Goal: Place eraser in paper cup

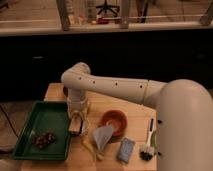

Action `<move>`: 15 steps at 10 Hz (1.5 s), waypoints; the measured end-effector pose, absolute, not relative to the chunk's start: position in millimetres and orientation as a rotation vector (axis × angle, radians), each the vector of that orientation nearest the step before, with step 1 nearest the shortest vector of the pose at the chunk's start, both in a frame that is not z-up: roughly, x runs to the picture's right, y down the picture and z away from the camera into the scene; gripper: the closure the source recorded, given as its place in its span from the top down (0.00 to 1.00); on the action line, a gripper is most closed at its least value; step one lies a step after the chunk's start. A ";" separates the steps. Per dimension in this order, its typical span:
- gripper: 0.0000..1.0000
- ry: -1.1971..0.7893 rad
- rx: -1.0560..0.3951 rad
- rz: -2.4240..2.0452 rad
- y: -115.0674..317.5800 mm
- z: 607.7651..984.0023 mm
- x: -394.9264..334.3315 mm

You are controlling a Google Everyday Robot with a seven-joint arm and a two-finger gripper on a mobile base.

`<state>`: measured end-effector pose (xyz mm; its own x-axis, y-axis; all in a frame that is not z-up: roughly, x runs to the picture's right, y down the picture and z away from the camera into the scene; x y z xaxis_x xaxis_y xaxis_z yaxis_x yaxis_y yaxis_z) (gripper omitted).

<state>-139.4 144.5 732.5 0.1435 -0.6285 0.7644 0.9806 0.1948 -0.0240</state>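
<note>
Where claw hangs beside green tray, small tan eraser at its tip

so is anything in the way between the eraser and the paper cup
Nothing visible does. The gripper, beside the green tray, has the eraser at its tip right at the paper cup; the orange bowl and grey cone sit apart, toward the picture's right.

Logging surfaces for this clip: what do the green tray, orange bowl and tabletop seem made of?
Green tray: probably plastic, uniform matte green. Orange bowl: plastic or ceramic, smooth, unclear. Tabletop: light wood, apparently. Gripper hangs beside the tray.
</note>
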 end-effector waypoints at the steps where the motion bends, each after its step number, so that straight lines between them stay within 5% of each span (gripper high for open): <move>1: 0.80 -0.709 -0.618 -1.269 145.4 733.8 -138.8; 15: 0.80 -0.694 -0.640 -1.269 142.3 745.9 -136.8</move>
<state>-136.8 142.3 745.9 0.1544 -0.6226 0.7672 0.9818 0.1835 -0.0487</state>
